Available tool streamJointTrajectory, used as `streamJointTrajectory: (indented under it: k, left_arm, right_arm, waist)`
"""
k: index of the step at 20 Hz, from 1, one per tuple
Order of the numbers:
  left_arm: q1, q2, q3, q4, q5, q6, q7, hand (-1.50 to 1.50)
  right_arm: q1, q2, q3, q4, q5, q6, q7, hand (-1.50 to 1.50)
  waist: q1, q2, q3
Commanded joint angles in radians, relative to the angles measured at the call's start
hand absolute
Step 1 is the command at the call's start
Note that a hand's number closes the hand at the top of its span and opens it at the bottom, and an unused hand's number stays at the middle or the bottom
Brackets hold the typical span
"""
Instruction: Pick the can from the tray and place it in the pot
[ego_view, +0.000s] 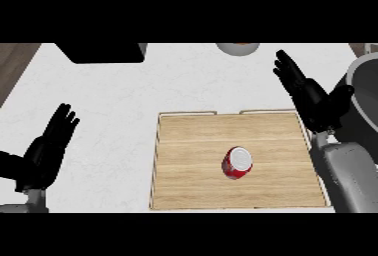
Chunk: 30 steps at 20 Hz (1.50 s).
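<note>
Right now the red can (237, 163) with a white top stands on the wooden tray (192, 150). Both the left hand (50, 145) and the right hand (310, 95) are open and hold nothing.

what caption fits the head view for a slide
Red can upright on wooden tray, open hands either side, pot at right.

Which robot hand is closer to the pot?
The right robot hand, open beside the pot at the tray's right edge; the left robot hand rests far off.

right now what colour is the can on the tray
Red body with a white top, seen in the head view: can on the wooden tray.
</note>
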<state>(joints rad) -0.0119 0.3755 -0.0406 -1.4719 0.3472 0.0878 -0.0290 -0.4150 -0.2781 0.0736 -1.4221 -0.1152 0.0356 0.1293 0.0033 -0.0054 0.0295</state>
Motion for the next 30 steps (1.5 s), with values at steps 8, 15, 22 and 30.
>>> streamJointTrajectory:
  k: [8, 15, 22, 30]
  left_arm:
    - [-0.13, -0.015, 0.051, -0.082, -0.039, 0.1, -0.021, 0.0]
    - [-0.208, -0.031, 0.051, -0.071, -0.05, 0.112, 0.037, 0.0]
    - [-0.244, -0.079, 0.015, -0.055, -0.11, 0.148, 0.025, 0.0]
    - [-0.233, -0.049, 0.056, -0.051, -0.082, 0.083, 0.03, 0.0]
  right_arm:
    - [0.12, -0.352, -0.184, -0.124, 0.133, 0.099, -0.109, 1.5]
    - [0.513, -0.275, -0.205, -0.428, 0.128, 0.142, -0.454, -1.5]
    - [0.58, -0.381, -0.158, -0.602, 0.289, 0.202, -0.256, -1.5]
    - [0.51, -0.369, 0.047, -0.829, 0.401, 0.304, 0.164, -1.5]
  waist:
    - [-0.077, 0.001, -0.032]
    - [-0.036, 0.0, -0.03]
    - [-0.023, 0.001, -0.031]
    - [-0.005, 0.003, -0.031]
